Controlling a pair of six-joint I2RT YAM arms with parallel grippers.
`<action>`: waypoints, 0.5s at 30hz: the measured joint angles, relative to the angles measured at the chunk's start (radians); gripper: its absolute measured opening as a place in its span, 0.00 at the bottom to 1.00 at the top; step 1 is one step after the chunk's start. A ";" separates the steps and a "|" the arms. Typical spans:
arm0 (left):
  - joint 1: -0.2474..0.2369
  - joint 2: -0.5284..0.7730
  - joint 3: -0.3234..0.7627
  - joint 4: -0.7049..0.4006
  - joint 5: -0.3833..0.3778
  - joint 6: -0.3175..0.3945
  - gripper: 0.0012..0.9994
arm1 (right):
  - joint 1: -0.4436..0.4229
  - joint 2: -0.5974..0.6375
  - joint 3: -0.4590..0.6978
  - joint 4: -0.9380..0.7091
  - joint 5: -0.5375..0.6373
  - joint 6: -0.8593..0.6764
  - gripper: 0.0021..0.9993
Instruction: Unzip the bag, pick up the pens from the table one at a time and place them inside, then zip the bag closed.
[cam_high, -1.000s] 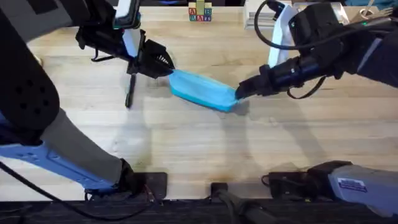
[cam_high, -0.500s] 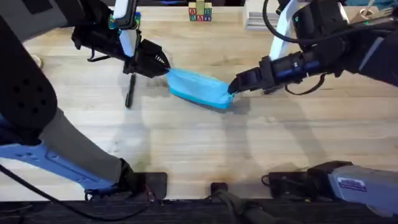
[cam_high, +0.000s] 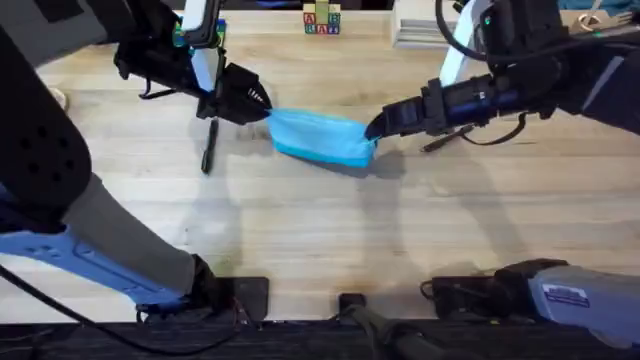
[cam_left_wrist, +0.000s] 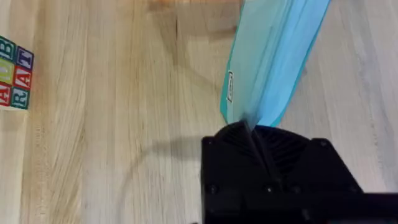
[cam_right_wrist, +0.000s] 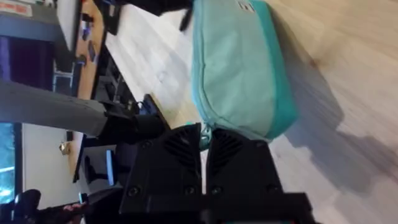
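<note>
The table (cam_high: 320, 230) is the biggest thing here, pale wood planks running across my whole reach. My two arms come next. The left one rises from its base at seven o'clock in the overhead view, sweeps up past nine and bends in toward the middle, ending with my left gripper (cam_high: 262, 108) pointing toward three o'clock. The right one climbs from five o'clock, folds high near one o'clock, and stretches back toward nine, forearm nearly level, so my right gripper (cam_high: 374, 128) meets the other end of the bag.

The bag (cam_high: 320, 137) lies between them just above the table's centre, a light blue pouch with its long axis running from ten o'clock to four o'clock. My left fingers are pinched together on the fabric tip at its ten o'clock end; the left wrist view shows the blue cloth (cam_left_wrist: 273, 56) narrowing right into the black jaws. My right fingers are closed at its opposite end, with a small sliver of blue (cam_right_wrist: 204, 138) caught between them (whether that is the zipper pull or just a fold, I cannot tell).

A black pen (cam_high: 209, 146) lies on the wood at about eight o'clock from my left gripper, pointing roughly twelve to six, apart from the bag.
</note>
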 joint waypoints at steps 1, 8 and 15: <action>0.000 0.000 0.000 0.002 -0.005 0.000 0.04 | 0.000 0.000 0.025 0.002 -0.041 0.008 0.03; 0.005 0.000 0.000 0.006 -0.050 0.000 0.04 | 0.075 0.000 0.045 0.193 0.006 0.017 0.03; 0.005 0.000 0.000 0.006 -0.053 0.000 0.04 | 0.094 0.000 0.048 0.193 0.034 0.017 0.03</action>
